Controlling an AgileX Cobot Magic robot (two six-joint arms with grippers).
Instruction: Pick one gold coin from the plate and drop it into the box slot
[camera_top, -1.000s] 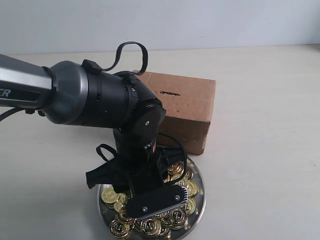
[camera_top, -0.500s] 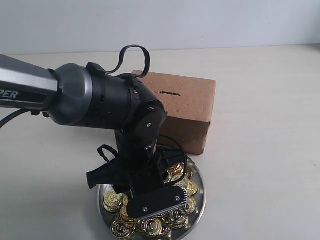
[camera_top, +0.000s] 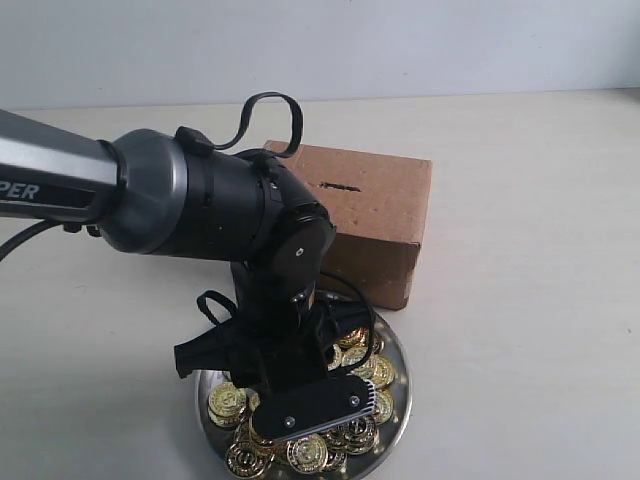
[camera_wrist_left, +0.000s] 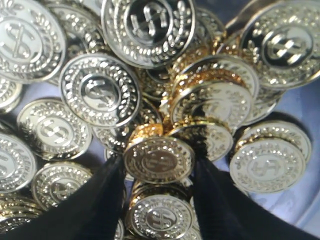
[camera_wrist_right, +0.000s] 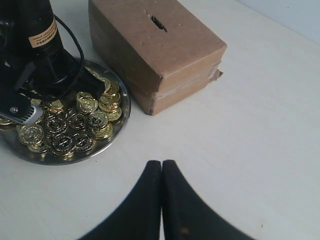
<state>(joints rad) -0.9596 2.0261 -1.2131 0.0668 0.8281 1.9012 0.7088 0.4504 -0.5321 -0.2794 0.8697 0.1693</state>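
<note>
The shiny plate (camera_top: 401, 398) holds a heap of gold coins (camera_top: 306, 452) in front of the brown box (camera_top: 378, 215), whose slot (camera_top: 340, 187) shows on its top face. My left gripper (camera_wrist_left: 159, 165) reaches down into the heap, open. Its two black fingers (camera_wrist_left: 102, 200) stand at either edge of one gold coin (camera_wrist_left: 159, 159) that lies on top of others; I cannot tell if they touch it. In the exterior view the left gripper's (camera_top: 300, 428) body hides the fingertips. My right gripper (camera_wrist_right: 161, 166) is shut and empty above bare table, short of the plate (camera_wrist_right: 102, 149) and box (camera_wrist_right: 165, 57).
The left arm's thick grey and black wrist (camera_top: 200, 205) hangs over the plate and covers the box's left end. A black cable (camera_top: 265, 105) loops above it. Pale tabletop (camera_top: 530, 300) spreads to the right of the box and plate.
The left gripper has sunk a little lower into the coins, and its jaws have drawn in slightly. The right gripper has not moved.
</note>
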